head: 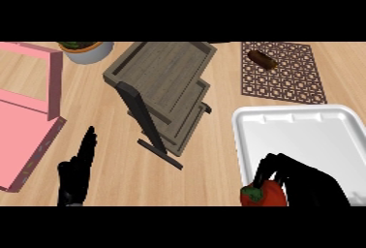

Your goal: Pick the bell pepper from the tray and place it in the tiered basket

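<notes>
Head view: right hand (304,181) curls round the bell pepper (265,194) at the white tray (300,121)'s near-left corner.
Left hand (77,169): open, resting on the worktop.
Next: lift clear of the rim, then carry left to the tiered basket (160,85).

Pink box (22,126) left; potted plant (85,50); patterned mat (286,80) bearing brown, possibly food, item (262,59).

One bell pepper (262,194), one white tray (300,127), one tiered basket (166,92), one patterned mat (282,72), two hands.
</notes>
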`<action>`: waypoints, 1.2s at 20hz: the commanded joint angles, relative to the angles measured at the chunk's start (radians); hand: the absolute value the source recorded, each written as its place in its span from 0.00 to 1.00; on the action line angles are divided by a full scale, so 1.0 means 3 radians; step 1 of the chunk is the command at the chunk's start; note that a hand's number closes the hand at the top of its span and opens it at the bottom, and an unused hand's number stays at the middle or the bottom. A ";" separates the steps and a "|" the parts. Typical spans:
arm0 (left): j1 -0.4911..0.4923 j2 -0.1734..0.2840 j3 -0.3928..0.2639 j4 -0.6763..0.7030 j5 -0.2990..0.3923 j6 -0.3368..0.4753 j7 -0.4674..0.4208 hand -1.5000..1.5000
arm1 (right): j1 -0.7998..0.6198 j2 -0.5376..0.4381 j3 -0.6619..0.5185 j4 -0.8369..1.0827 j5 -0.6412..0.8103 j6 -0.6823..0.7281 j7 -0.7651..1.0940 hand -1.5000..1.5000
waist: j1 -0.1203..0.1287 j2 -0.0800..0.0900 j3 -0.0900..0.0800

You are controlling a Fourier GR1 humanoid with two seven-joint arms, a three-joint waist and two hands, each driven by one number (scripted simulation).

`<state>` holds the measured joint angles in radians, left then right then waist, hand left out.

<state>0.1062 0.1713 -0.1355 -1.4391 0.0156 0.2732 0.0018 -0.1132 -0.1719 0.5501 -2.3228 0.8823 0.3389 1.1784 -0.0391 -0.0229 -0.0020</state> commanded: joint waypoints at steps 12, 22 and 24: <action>0.0145 -0.0003 0.0021 0.0059 0.0017 0.0002 0.0074 0.50 | -0.1529 0.0256 -0.0685 -0.0392 0.0262 0.0631 0.0564 1.00 | -0.0103 -0.0068 -0.0040; 0.0148 -0.0008 -0.0045 0.0027 -0.0023 -0.0026 0.0122 0.50 | -0.2584 0.0484 -0.1231 0.0306 0.0324 0.0940 0.0636 1.00 | -0.0012 -0.0040 -0.0028; 0.0069 0.0026 0.0020 -0.0016 0.0040 -0.0061 0.0154 0.50 | -0.2822 0.0564 -0.1329 0.0548 0.0423 0.0932 0.0631 1.00 | 0.0019 -0.0043 -0.0033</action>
<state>0.1185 0.1782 -0.1258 -1.4529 0.0191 0.2668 0.0249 -0.8257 -0.0426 0.1892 -2.2273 0.9813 0.4971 1.1402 -0.0450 -0.0382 -0.0090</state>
